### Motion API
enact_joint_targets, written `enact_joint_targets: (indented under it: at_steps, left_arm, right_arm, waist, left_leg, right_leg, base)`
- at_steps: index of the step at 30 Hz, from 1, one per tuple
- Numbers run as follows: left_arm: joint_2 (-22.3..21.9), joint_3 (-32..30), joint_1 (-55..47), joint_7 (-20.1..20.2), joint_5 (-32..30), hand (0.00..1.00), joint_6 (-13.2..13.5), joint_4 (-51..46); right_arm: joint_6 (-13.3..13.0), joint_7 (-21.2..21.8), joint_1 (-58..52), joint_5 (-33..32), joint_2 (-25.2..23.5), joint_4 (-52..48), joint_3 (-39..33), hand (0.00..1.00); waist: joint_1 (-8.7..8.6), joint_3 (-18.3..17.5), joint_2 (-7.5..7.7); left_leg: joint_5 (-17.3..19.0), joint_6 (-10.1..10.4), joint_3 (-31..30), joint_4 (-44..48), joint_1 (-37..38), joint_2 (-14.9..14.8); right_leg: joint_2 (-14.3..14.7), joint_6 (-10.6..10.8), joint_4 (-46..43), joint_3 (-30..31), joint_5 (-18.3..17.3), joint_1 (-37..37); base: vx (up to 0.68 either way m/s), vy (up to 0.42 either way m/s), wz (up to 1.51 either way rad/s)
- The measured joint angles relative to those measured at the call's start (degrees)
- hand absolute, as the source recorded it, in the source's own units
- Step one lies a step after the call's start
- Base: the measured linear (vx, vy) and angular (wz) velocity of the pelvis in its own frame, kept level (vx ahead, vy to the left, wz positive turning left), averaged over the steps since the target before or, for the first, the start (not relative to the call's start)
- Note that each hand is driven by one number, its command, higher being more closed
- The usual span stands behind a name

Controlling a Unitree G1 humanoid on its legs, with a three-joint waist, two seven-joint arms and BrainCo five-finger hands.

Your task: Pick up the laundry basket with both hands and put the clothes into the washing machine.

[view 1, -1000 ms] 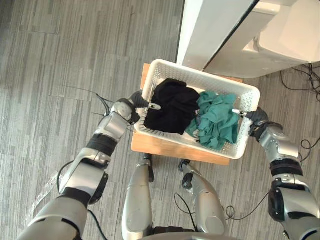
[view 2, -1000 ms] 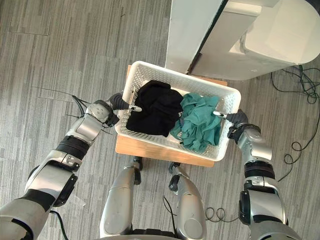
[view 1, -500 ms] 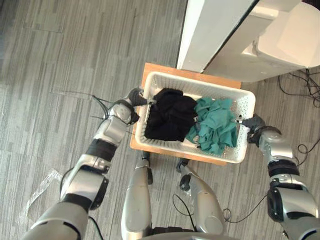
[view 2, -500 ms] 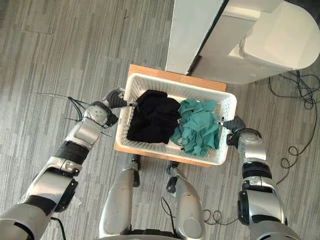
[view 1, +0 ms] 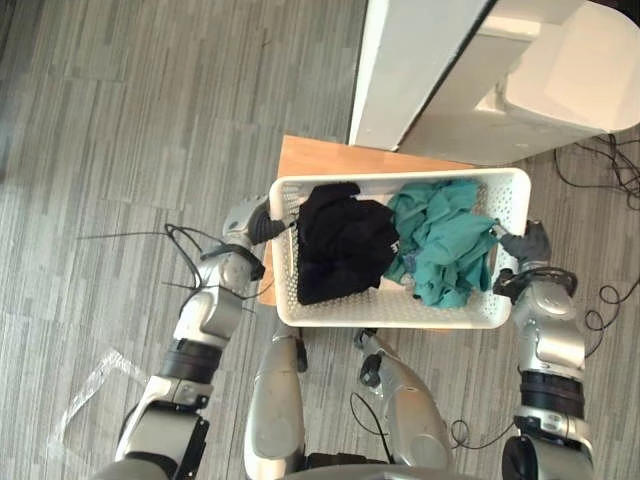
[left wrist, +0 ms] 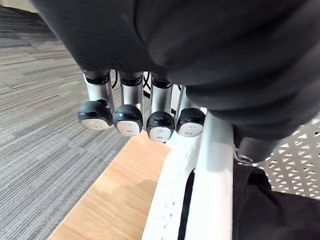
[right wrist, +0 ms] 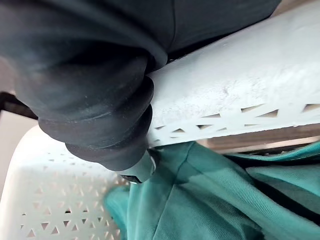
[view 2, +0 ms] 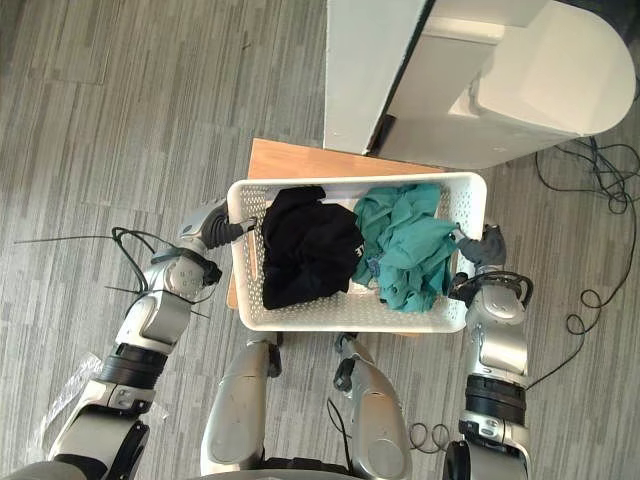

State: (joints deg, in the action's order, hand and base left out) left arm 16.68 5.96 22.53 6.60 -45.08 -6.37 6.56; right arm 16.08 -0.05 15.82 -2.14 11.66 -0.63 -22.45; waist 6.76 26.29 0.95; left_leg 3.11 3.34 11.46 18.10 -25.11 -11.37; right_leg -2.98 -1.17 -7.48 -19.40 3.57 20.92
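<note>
Now, left hand [view 1: 252,228]: fingers [left wrist: 127,119] hang down outside the end rim of the laundry basket [view 1: 400,312], thumb inside, pinching it.
Right hand [view 1: 527,246]: clamped on the opposite end, thumb [right wrist: 137,170] hooked inside.
Load: black garment [view 1: 345,245] by the left fingers, teal garment [view 1: 440,240] by the right, heaped near the rim.
Ahead of fingers: wooden counter [view 1: 320,160], then washing machine [view 1: 570,70].
Risk: both pinch grips look shallow; an uneven lift would likely tilt the basket, slip a rim or spill the teal cloth.
Risk: swinging forward may clip the white panel [view 1: 410,60].
</note>
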Motion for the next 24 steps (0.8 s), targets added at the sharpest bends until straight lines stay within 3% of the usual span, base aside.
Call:
enact_joint_targets:
  at_steps: [7,14,21,24]
  left_arm:
    - [-3.0,-1.6,-6.4,1.9,0.0,1.00,2.0,-2.0]
    - [-5.4,-2.0,-8.9,1.5,-0.2,1.00,2.3,-4.3]
    - [-10.0,-5.4,-8.2,-3.6,0.0,1.00,0.9,-6.4]
    - [-13.5,-7.4,-9.2,-9.3,4.6,1.00,-0.5,-9.7]
  right_arm:
    - [0.1,0.9,-3.1,0.5,-0.3,-0.7,-0.2,1.00]
    - [0.1,1.3,-4.1,0.5,-1.8,-0.7,-1.9,1.00]
    - [-3.7,-2.2,-7.0,-4.5,-6.7,-0.7,-1.6,1.00]
    - [-5.9,-4.6,-9.7,-7.6,-9.2,-0.8,2.0,1.00]
  waist:
    - [0.01,0.0,-0.02]
    - [0.17,0.0,-0.05]
    - [0.19,0.0,-0.10]
    - [0.02,-0.1,-0.16]
  left_leg:
    - [0.7,0.0,0.7,1.3,0.2,-0.6]
    - [0.7,0.0,0.8,1.3,0.2,-0.6]
    - [0.6,0.1,0.1,0.9,1.1,-0.5]
    - [0.6,0.1,0.0,-0.5,5.4,0.4]
  right_leg:
    - [0.7,-0.5,0.0,1.3,0.3,0.0]
    - [0.8,-0.6,0.2,1.4,0.4,-0.1]
    - [0.5,-0.7,-0.5,0.5,-0.2,-1.0]
    - [-0.6,-0.4,-3.6,0.3,-3.0,-3.5]
  base:
    - [0.00,0.003,-0.10]
    - [0.01,0.004,-0.01]
    - [0.04,0.018,0.07]
    - [0.06,0.022,0.14]
